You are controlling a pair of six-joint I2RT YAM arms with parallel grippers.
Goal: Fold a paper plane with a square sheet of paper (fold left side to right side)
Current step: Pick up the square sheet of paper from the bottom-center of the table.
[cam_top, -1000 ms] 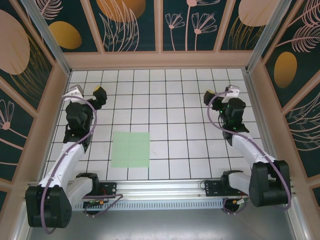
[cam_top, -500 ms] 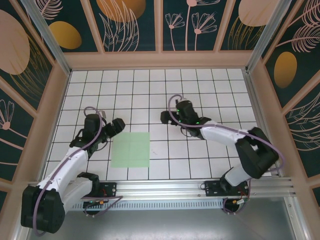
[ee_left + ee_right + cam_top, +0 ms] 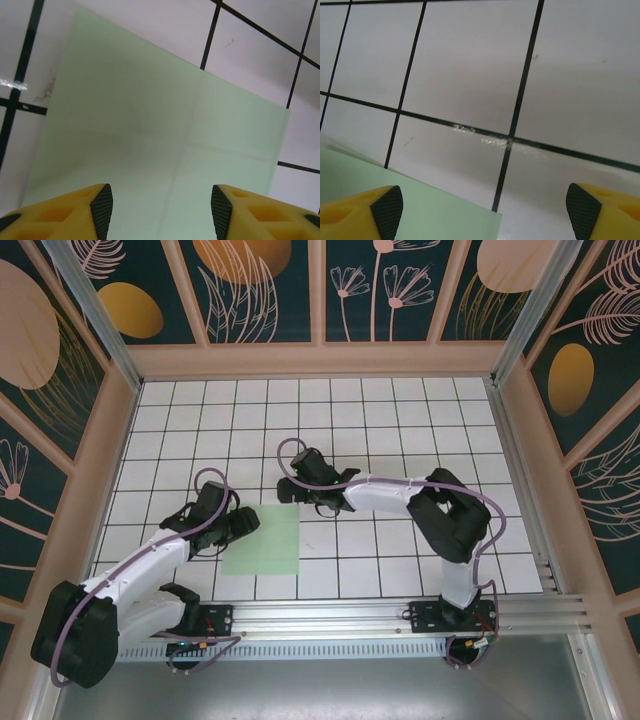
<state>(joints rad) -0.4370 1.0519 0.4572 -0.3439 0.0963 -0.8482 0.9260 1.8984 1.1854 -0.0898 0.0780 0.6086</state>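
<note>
Square sheet of paper (image 3: 150,125): crossed creases plain from left wrist. Left end effector (image 3: 160,207) spread above it (holding nothing); right end effector (image 3: 482,205) spread over its corner.

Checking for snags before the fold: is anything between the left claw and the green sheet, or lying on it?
Nothing visible. The left claw hangs open over the bare square sheet of paper; the right claw is open near its far right corner.

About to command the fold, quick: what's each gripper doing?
Left gripper: open, empty, over the square sheet of paper.
Right gripper: open, empty.
</note>
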